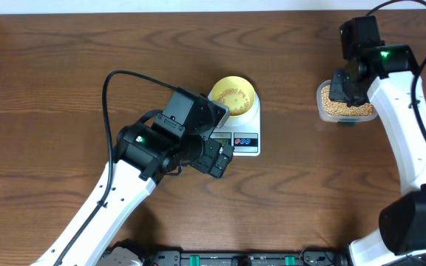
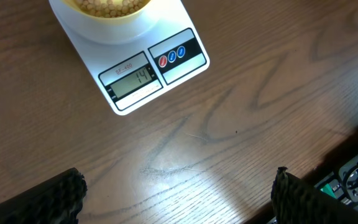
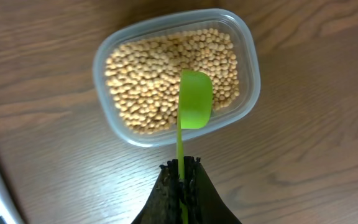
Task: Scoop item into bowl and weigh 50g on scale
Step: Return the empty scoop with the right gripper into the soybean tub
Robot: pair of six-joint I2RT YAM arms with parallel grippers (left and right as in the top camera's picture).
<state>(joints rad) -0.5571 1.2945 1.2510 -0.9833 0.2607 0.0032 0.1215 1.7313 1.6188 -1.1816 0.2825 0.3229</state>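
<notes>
The pale yellow bowl (image 1: 234, 96) stands on the white scale (image 1: 244, 139) and holds a layer of tan beans (image 2: 107, 5). The scale (image 2: 166, 68) shows 14 on its display. My left gripper (image 1: 220, 157) hovers just in front of the scale; in the left wrist view it (image 2: 179, 199) is open over bare wood with nothing between its fingers. My right gripper (image 3: 182, 171) is shut on the handle of a green scoop (image 3: 195, 99). The scoop head hangs over the beans (image 3: 148, 81) in the clear tub (image 3: 248, 93), with no beans showing on it.
The clear tub (image 1: 346, 111) sits at the right of the table, partly under my right gripper (image 1: 344, 87). The table's front edge with black hardware (image 2: 353, 180) runs nearer to me than my left gripper. Bare wood lies between the scale and the tub.
</notes>
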